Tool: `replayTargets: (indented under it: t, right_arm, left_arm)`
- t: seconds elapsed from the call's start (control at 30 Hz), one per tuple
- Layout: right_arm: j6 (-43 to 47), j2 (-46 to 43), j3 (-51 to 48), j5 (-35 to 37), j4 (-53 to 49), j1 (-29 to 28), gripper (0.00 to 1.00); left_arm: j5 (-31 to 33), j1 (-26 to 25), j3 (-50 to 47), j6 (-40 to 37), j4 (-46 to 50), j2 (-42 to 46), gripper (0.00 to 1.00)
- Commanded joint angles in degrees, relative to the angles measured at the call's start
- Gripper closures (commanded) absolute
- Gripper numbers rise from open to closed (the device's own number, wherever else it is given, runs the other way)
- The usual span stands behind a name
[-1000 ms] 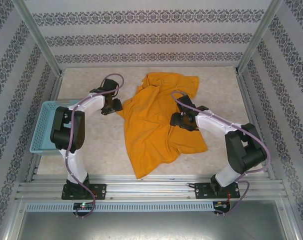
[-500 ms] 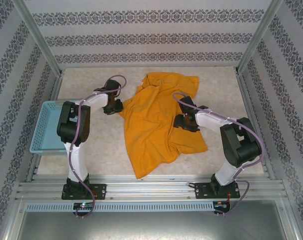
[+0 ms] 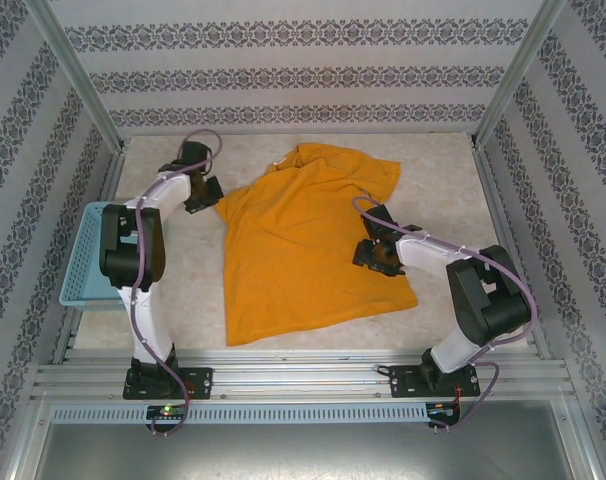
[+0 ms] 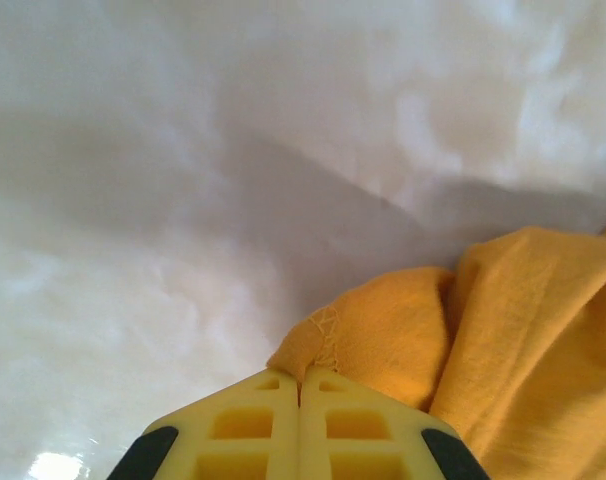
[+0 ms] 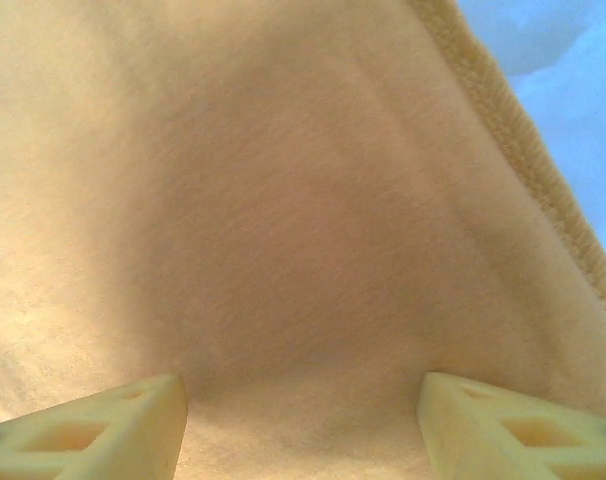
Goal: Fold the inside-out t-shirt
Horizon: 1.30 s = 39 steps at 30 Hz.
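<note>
T-shirt dragged flatter; left end effector pinches its edge, right end effector spread.

1. No text, label, brand, number or sign could be read in any of the views.
2. The inside-out t-shirt lay with a plain orange face up, and no lettering was legible on it.
3. The walls carried a repeating ornamental pattern in bands, which was decoration and not writing.
</note>
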<state>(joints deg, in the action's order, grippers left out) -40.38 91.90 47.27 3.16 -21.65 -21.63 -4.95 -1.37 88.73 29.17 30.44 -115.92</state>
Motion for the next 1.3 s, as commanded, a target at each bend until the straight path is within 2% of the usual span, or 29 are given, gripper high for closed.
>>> replayTargets:
  t: [0.0,0.17,0.37,0.6,0.63,0.7,0.77,0.8,0.87,1.0,1.13,1.27]
  right_arm:
    - [-4.4,-0.9,-3.4,-0.6,-2.0,-0.5,0.38]
    - [-8.9,-3.6,-5.9,0.4,-2.1,-0.5,0.39]
    - [-12.2,-5.4,-7.5,1.3,-2.9,-0.8,0.40]
    - [-10.5,-7.4,-7.4,0.7,-1.9,-0.9,0.37]
    - [-9.4,-8.1,-7.0,0.1,-1.9,-0.9,0.36]
    - [-7.1,-9.9,-5.3,-0.7,-2.7,-1.6,0.31]
    - [-4.8,-11.9,-3.2,-0.2,-5.0,-2.9,0.27]
    - [-4.2,-12.8,-2.4,1.3,-6.6,-4.1,0.26]
    - [-2.7,-14.3,-1.5,2.3,-8.1,-6.0,0.24]
    - [-2.8,-14.6,-1.1,2.9,-10.9,-10.7,0.25]
    - [-6.0,-14.0,-3.9,2.9,-11.9,-14.2,0.25]
    - [-8.7,-12.3,-7.8,-0.1,-7.3,-16.1,0.27]
  left_arm:
    - [0.2,2.8,3.9,0.8,1.0,2.8,1.00]
    - [0.8,5.2,10.7,0.5,3.6,0.5,1.00]
    - [5.3,6.6,20.3,-0.7,7.8,-4.9,1.00]
    - [6.2,7.4,39.2,-2.8,16.1,-15.6,1.00]
    - [5.9,7.4,41.8,-3.4,17.5,-16.9,0.96]
    - [6.0,7.2,47.4,-4.1,23.1,-19.1,0.78]
    - [5.7,6.3,48.1,-4.5,26.9,-18.1,0.59]
    - [5.6,5.3,46.6,-5.0,28.1,-16.4,0.53]
    - [5.6,2.7,40.3,-5.4,28.5,-11.6,0.46]
    - [3.1,-5.0,12.9,-3.6,15.5,5.0,0.37]
    - [1.5,-13.0,-7.3,0.8,6.0,15.0,0.38]
    - [0.0,-20.4,-18.2,2.8,0.0,16.8,0.40]
